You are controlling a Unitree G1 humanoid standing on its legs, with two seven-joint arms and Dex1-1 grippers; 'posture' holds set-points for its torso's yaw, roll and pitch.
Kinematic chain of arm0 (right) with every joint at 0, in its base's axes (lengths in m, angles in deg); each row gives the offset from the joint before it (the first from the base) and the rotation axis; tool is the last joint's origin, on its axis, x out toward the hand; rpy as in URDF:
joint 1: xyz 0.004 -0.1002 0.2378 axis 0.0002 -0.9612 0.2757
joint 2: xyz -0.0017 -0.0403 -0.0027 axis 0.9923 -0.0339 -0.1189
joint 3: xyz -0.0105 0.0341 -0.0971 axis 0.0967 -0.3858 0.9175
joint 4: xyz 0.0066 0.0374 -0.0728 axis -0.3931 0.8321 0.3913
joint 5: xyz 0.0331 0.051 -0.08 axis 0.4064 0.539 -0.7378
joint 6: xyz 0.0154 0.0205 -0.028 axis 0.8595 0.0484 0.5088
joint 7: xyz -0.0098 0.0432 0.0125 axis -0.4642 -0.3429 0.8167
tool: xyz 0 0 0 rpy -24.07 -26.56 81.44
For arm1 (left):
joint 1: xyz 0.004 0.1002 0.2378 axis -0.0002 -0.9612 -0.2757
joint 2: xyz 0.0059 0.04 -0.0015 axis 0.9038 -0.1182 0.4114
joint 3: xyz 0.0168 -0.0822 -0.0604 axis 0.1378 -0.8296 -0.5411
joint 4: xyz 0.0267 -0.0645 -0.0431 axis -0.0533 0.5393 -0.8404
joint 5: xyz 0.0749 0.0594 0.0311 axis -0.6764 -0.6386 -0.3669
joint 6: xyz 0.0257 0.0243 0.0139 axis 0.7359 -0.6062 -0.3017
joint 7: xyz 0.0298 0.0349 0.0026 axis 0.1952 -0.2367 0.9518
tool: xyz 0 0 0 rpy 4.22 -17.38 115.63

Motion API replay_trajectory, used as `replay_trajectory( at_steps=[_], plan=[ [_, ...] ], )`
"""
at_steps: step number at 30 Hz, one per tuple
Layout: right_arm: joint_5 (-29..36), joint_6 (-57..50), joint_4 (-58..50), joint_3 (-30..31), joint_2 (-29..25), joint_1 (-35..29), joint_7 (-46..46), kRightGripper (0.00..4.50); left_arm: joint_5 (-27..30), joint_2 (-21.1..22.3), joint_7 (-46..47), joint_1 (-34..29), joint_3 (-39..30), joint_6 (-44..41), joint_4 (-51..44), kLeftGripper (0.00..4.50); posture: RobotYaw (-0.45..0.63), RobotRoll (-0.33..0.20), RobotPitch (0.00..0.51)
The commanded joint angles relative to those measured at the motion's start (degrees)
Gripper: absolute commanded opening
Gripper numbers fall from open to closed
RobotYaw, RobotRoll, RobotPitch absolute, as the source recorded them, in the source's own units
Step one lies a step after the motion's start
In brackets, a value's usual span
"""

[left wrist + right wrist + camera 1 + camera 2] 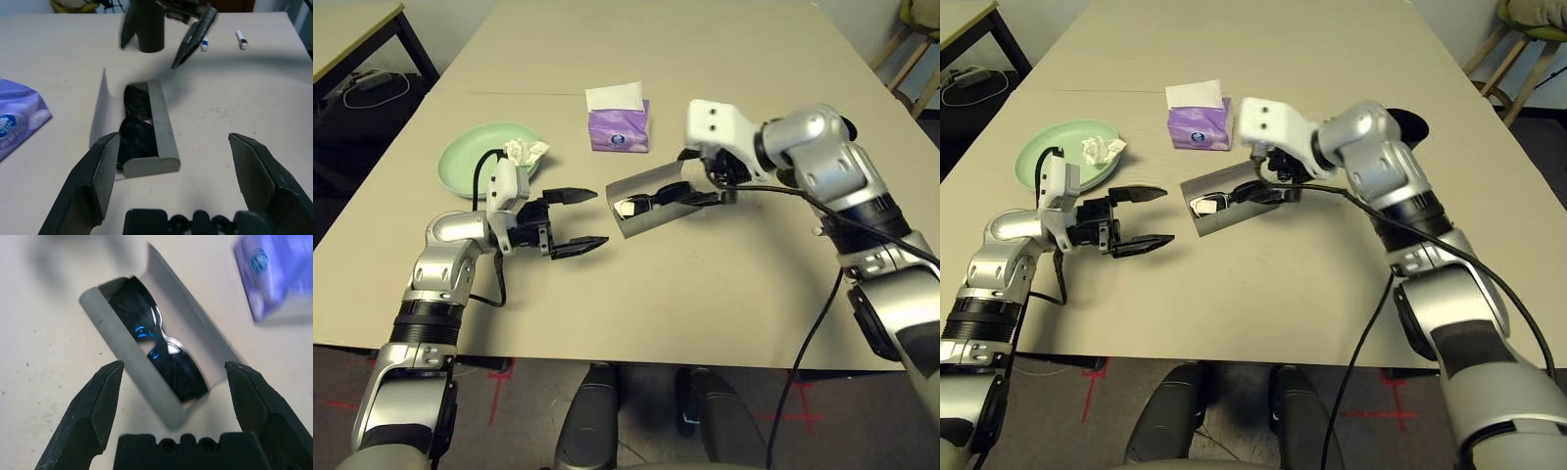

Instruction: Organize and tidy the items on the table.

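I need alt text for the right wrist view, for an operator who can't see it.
Black sunglasses lie in an open long grey glasses case on the smooth beige table, ahead of the right gripper's two black fingers, which stand open and hold nothing. A purple tissue box sits beside the case.

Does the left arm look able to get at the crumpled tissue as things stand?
Probably not directly: the tissue lies behind the open left gripper, which points away from it.
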Motion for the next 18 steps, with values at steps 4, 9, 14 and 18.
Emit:
replay_trajectory(
  at_steps=[4,9,14,18],
  plan=[
    [11.1,-10.3,-15.2,-9.5,3.2,-14.9,-9.8,4.47,0.0,0.2,2.5,-0.8,-0.9,-1.4,-0.5,4.50,0.19,0.000,0.141],
    [13.8,-2.6,-18.8,-12.7,5.5,-24.5,-17.2,4.47,0.0,0.1,3.3,-1.5,-1.2,-1.4,-0.1,4.50,0.19,0.000,0.145],
    [15.3,10.2,-14.4,-14.4,4.4,-29.3,-19.0,4.47,-0.4,-0.5,4.5,-1.4,-1.2,-1.1,1.2,4.50,0.19,0.000,0.154],
    [17.1,17.5,-11.1,-15.2,3.4,-30.4,-18.4,4.47,-0.1,-0.9,5.5,-1.1,-1.6,-1.6,2.2,4.50,0.18,0.000,0.156]
  ],
)
